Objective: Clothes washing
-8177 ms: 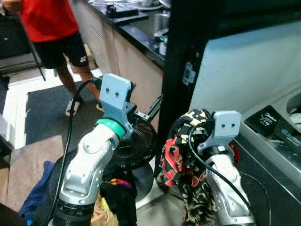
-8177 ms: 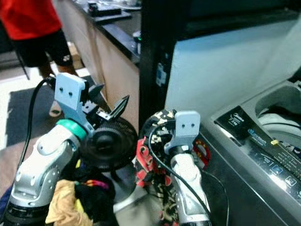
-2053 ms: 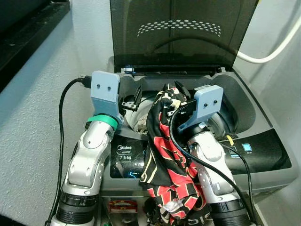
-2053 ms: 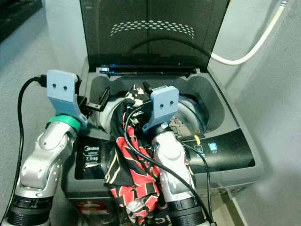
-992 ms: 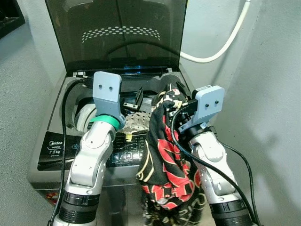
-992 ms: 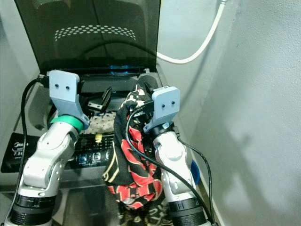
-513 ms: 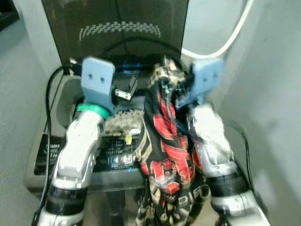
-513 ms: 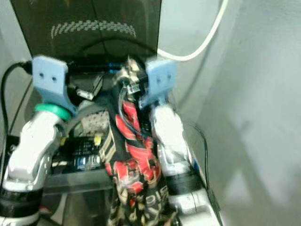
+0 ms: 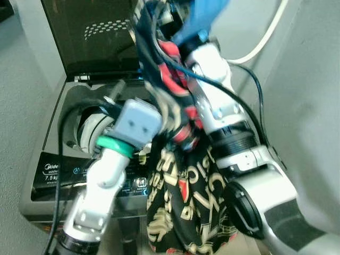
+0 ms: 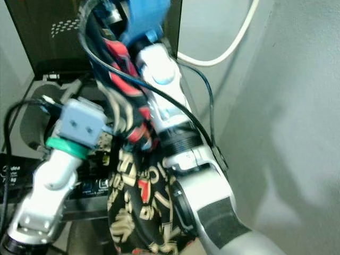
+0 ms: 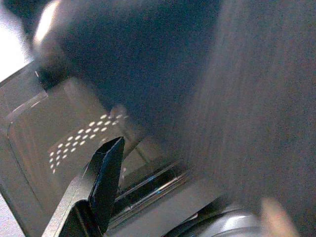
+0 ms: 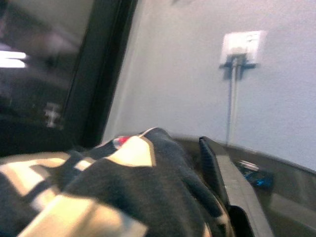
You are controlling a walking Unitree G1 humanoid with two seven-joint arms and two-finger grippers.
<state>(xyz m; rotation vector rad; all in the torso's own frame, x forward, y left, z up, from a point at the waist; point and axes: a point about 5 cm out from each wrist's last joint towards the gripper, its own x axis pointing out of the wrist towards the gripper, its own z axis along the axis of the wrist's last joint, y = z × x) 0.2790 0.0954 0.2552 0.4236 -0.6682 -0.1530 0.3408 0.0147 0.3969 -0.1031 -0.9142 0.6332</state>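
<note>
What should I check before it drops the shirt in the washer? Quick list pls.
1. Washer lid up: ok, it stands open.
2. Drum opening reachable: ok, visible below the left gripper.
3. Shirt held by the right arm: ok, it drapes from the raised arm; the grip itself is blurred, cannot tell.
4. Shirt over the drum: not ok, most of it hangs in front of the washer, past the control panel.
5. Cables free of the cloth: cannot tell, they run close beside it.
6. Left gripper out of the drop path: cannot tell, it sits over the tub.
</note>
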